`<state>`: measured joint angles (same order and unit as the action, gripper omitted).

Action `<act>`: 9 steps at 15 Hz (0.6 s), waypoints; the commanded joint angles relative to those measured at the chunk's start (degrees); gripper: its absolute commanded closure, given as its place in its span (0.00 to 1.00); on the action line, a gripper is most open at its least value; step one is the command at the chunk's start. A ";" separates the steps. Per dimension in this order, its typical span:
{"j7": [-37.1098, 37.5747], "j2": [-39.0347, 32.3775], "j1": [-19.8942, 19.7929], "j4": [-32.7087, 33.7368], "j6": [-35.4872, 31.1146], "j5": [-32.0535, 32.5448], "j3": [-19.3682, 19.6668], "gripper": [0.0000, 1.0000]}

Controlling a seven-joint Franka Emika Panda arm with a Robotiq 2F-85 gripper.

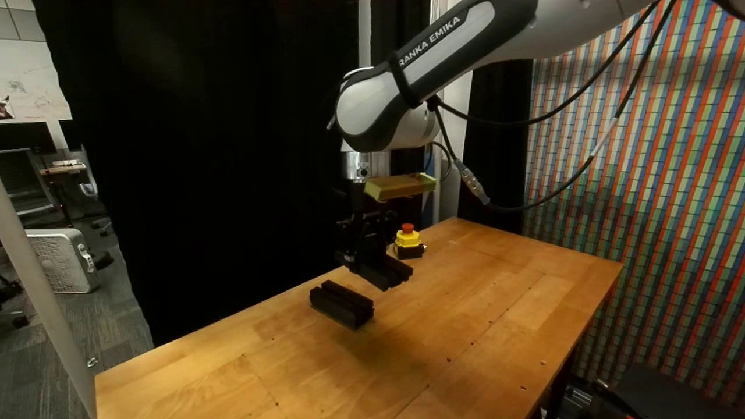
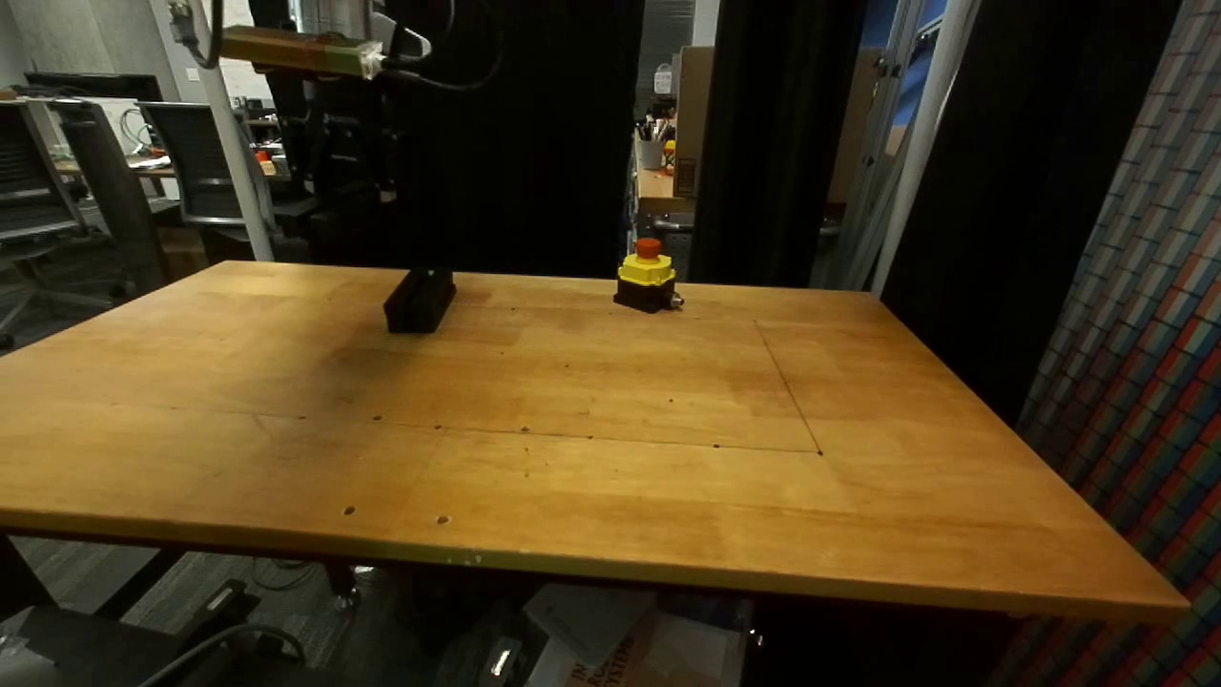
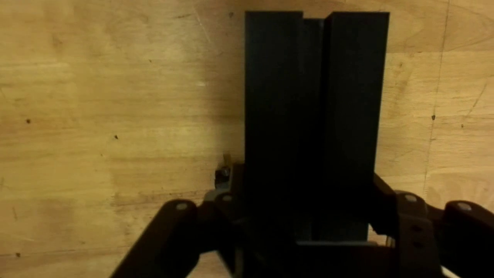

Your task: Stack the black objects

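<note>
Claw (image 3: 308, 184) is clamped on a grooved black bar (image 1: 385, 272), gripping it from both sides and holding it raised off the wooden surface (image 1: 477, 314). A black block (image 1: 341, 305), likewise grooved along its top, rests on the surface near an edge, apart from the held bar; whether it is one bar or several cannot be determined. A yellow-and-red button unit (image 2: 647, 271) stands upright, well apart from the block.

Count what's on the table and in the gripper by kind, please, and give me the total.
Grooved black blocks: 2, the held block in the gripper and the resting block on the table
Yellow-and-red push button with a black base: 1, on the table
Total: 3
</note>
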<state>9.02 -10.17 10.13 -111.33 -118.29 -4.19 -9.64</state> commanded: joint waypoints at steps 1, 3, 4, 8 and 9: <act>-7.11 -8.27 0.17 10.69 4.18 0.86 -0.24 0.55; -9.97 -12.32 0.33 14.82 5.33 1.17 -0.36 0.55; -11.28 -13.85 0.35 16.65 6.21 1.35 -0.38 0.55; -15.60 -19.54 0.75 23.29 8.68 2.73 -0.31 0.55; -16.21 -20.82 0.96 24.86 9.33 3.33 -0.21 0.55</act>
<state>-4.53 -26.76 10.58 -93.80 -112.90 -2.54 -9.90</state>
